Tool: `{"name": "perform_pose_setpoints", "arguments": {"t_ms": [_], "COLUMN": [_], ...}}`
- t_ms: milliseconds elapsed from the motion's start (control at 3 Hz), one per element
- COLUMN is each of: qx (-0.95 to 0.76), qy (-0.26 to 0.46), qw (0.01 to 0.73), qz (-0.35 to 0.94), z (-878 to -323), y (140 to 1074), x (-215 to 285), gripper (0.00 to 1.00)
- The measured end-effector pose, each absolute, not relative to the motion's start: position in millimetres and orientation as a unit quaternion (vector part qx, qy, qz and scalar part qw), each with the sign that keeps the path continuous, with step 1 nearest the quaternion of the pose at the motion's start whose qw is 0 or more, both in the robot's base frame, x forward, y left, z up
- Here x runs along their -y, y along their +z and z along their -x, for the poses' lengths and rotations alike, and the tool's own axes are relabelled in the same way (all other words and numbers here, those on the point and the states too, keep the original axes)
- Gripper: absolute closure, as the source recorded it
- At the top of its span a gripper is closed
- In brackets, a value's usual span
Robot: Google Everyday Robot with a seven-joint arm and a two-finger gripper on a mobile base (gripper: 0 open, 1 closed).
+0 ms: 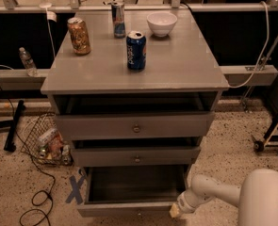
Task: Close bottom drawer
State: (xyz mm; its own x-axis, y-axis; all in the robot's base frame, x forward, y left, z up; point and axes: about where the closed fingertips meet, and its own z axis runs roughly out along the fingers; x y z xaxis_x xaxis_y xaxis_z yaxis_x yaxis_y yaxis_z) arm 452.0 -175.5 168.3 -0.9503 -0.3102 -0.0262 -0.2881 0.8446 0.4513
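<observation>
The grey cabinet has three drawers. The bottom drawer is pulled far out, its deep grey box open and empty, its front at the lower edge of the camera view. The middle drawer and the top drawer stand slightly out. My white arm reaches in from the lower right. The gripper is at the right end of the bottom drawer's front, low by the floor. Its white body and pale tip show.
On the cabinet top stand a blue can, a gold can, a slim can and a white bowl. A wire basket of bottles and cables lie on the floor at left. Blue tape X marks the floor.
</observation>
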Motion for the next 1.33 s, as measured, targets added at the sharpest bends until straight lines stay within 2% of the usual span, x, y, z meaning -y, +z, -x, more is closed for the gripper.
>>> {"name": "perform_pose_setpoints", "arguments": {"t_ms": [667,1000,1333], "qx": [0.953,0.953,0.947], "qy": [-0.224,-0.224,-0.226], "qw": [-0.068,-0.075,-0.116], "qz": [-0.191,-0.192,-0.199], "z": [-519.9,-522.1,-536.9], "y": [170.3,170.8,175.3], "x": [152.1,151.7,149.5], "gripper": [1.0,1.0,1.0]}}
